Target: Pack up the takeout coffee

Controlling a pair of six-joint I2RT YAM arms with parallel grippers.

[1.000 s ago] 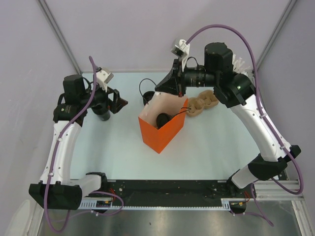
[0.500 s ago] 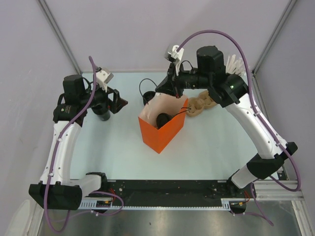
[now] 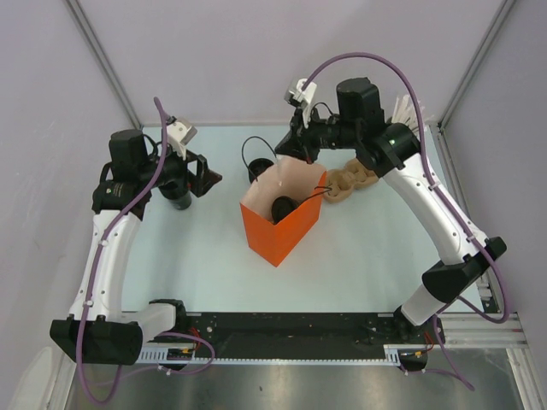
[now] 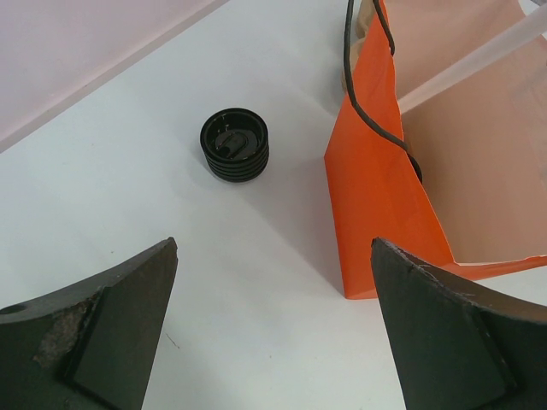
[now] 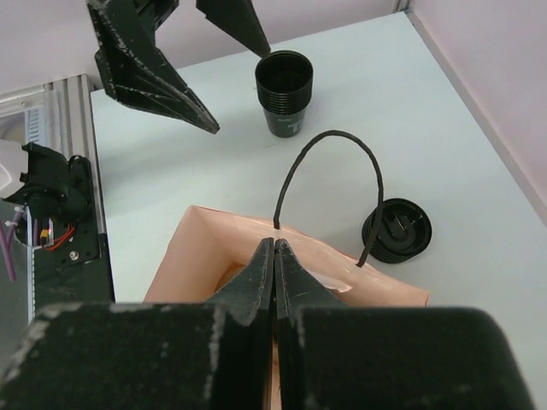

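The right gripper (image 5: 273, 245) is clenched tight at the rear rim of the orange paper bag (image 3: 278, 235); whether anything thin is pinched cannot be told. The left gripper (image 4: 273, 333) is spread wide, grasping nothing. The small black disposable coffee cup (image 3: 280, 207) is seen outside the bag. Any lift is best made straight up, clear of the black cord handle (image 5: 332, 134), so the bag is not tipped.

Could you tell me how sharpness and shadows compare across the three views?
Top external: even light, faint shadows beside the orange paper bag. Left wrist: round black ribbed piece sharp, softly shadowed. Right wrist: shut right gripper looms, slightly soft.
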